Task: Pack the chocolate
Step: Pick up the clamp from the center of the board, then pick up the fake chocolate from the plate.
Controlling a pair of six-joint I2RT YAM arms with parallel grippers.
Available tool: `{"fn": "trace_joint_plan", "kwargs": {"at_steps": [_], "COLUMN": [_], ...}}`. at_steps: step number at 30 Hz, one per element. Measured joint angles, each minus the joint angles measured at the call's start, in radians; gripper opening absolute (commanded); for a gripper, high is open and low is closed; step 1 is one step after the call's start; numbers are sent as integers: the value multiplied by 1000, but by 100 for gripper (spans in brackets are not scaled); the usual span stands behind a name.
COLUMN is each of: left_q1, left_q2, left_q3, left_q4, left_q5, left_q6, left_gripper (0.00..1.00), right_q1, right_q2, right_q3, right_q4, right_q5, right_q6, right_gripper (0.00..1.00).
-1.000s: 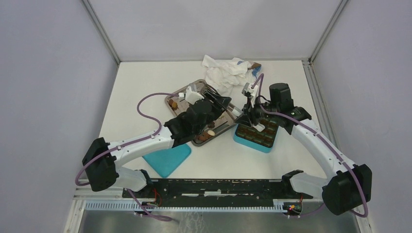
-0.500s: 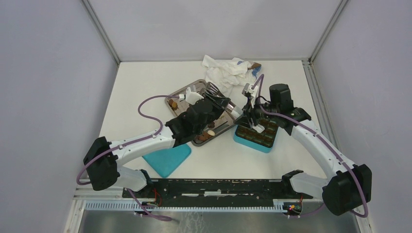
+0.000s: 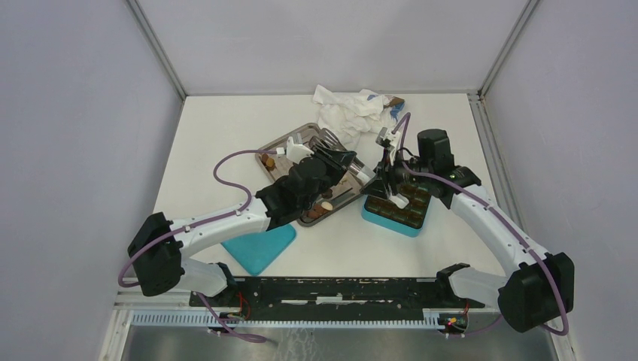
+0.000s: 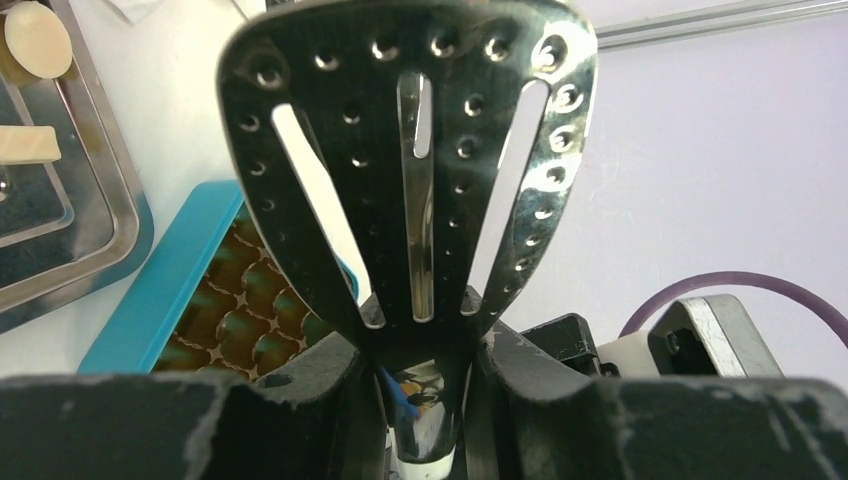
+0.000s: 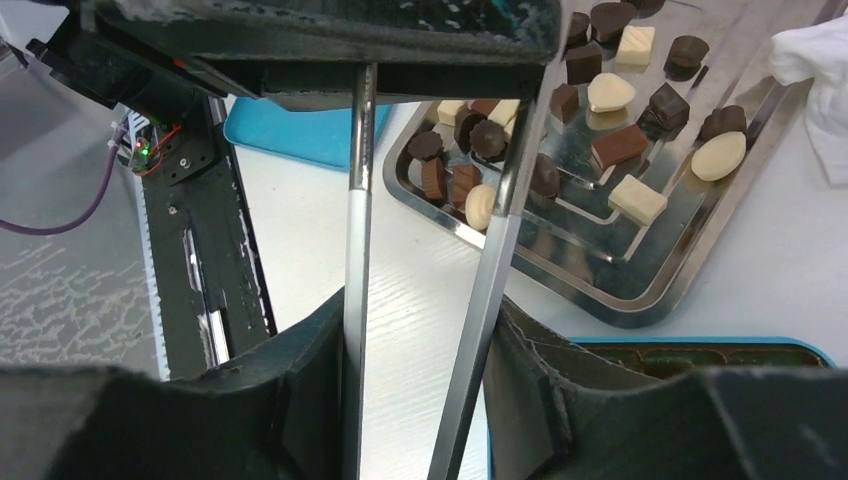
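Chocolate pieces [image 5: 620,145], dark, brown and cream-white, lie on a steel tray [image 5: 600,305]; they also show in the top view [image 3: 320,210]. My left gripper [image 4: 420,370] is shut on the handle of slotted steel tongs [image 4: 415,150], whose head is raised in the air. In the top view this gripper [image 3: 338,159] is over the tray [image 3: 280,138]. My right gripper [image 5: 420,340] is shut on the same tongs [image 5: 355,240]; their tips show beyond the left gripper. In the top view it [image 3: 387,180] hovers at the teal box [image 3: 376,216], which holds dark pieces [image 3: 406,207].
A teal lid [image 3: 259,248] lies flat near the left arm, left of the tray. A crumpled white cloth [image 3: 346,113] with blue marks lies behind the tray. The two grippers are close together between tray and box. Walls enclose the table on three sides.
My left gripper has closed further, and the tongs' slotted head still shows raised over the tray. The right arm has barely moved.
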Motion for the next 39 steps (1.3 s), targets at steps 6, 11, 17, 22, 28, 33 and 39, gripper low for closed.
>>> {"fn": "trace_joint_plan", "kwargs": {"at_steps": [6,11,17,22,28,33,39], "left_q1": [0,-2,-2,-2,-2,-2,-2], "left_q2": [0,-14,-69,-180,-393,-558,-624], "left_q3": [0,-6,-50,-74,-82,-257,-612], "left_q4": [11,32,-10,-122,-303,-271,82], "left_q5": [1,11,29,40,63,117,349], "left_q6": [0,3,40,129,398,613,671], "left_gripper": [50,79,83,83,84,97,100], "right_q1": [-14,-58,-102,-110,-111,-111,-117], "right_q2": [11,13,13,13,12,12,15], "right_q3": [0,-30,-34,-33,-25,0,68], "right_q4": [25,97,144,93,-27,-98,-160], "right_q5": [-10,-63,-93,-35,79,107,-40], "right_q6": [55,150,180,81,-99,-215,-182], "right_gripper": [37,36,36,36,36,35,36]}}
